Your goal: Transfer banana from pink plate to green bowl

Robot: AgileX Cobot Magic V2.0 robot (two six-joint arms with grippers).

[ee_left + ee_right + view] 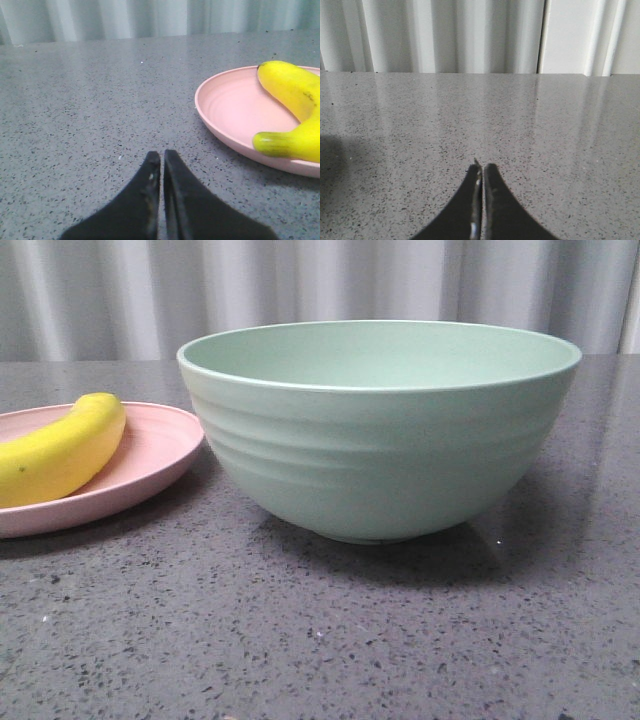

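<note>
The bowl sits closest, the plate just beside it with the banana lying in it. Both claws — left gripper, right gripper — are pressed together, empty, over bare table.

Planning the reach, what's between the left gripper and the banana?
Left wrist view: bare countertop, then the pink plate's rim. Left gripper shut; banana on plate.

The banana lies on the plate, left of the bowl.
</note>
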